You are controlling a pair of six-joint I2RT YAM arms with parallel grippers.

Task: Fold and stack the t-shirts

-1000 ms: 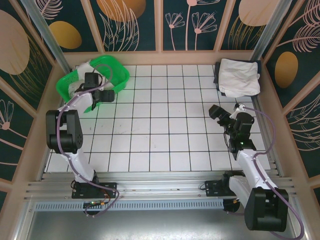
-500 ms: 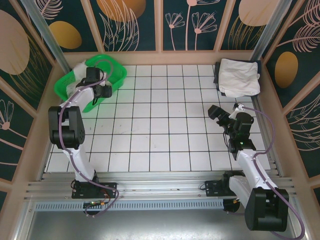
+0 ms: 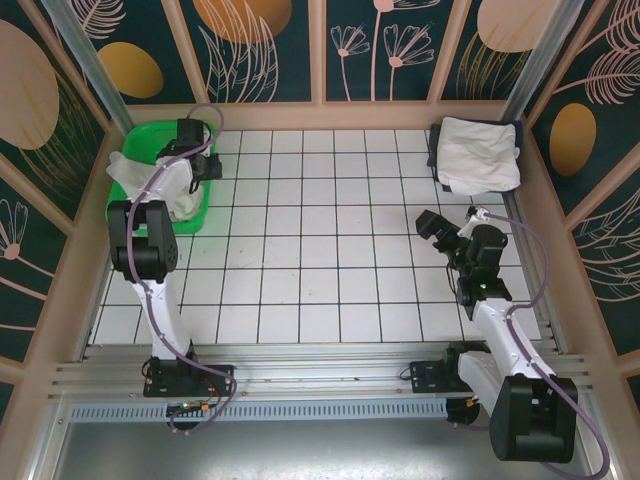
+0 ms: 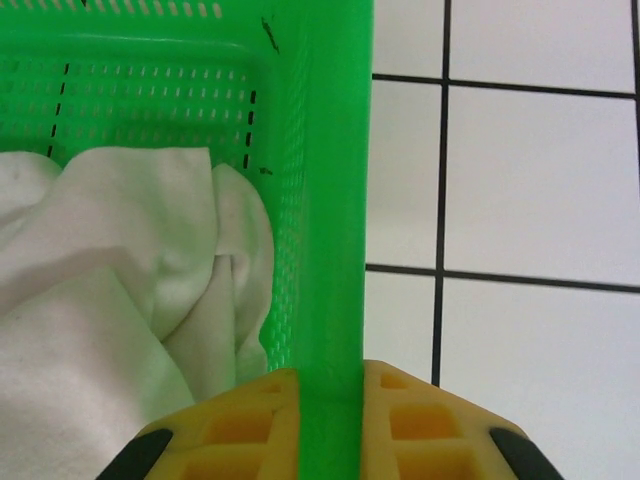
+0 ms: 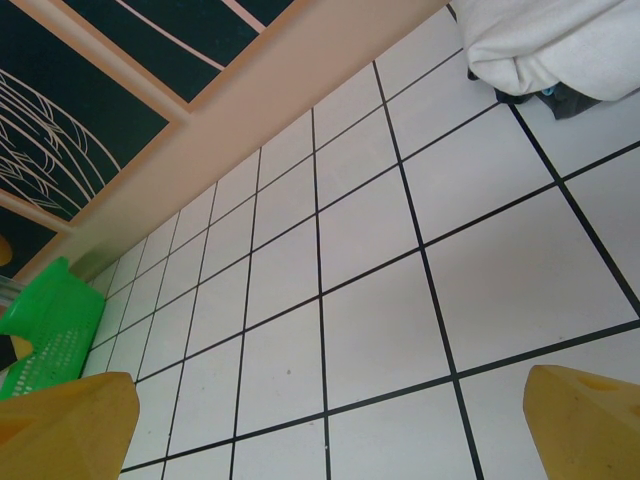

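Right gripper (image 3: 431, 225) (image 5: 330, 400) sits mid-right over the tiled table (image 3: 320, 260), which is glossy white squares with thin black grout lines. Its jaws are released, and the blunt yellow fingers (image 5: 65, 425) are spread wide with bare tile between them. Left arm reaches to the far-left corner. The left gripper (image 3: 207, 168) (image 4: 330, 385) is clenched on the right wall of the green mesh basket (image 3: 138, 142) (image 4: 322, 200). In the left wrist view the smooth green rim runs straight between the two ribbed yellow pads (image 4: 240, 420), one pad inside the basket and one outside. The basket is rectangular thin plastic with slotted, see-through walls. Inside it lies the crumpled t-shirt (image 3: 172, 190) (image 4: 110, 300), soft matte off-white cloth bunched in loose folds against that wall. The folded t-shirt (image 3: 480, 155) (image 5: 560, 40) is in the far-right corner, well apart from both grippers. It is a flat, roughly square off-white bundle with rounded edges, lying on a dark flat item (image 3: 434, 150) that I can't identify.
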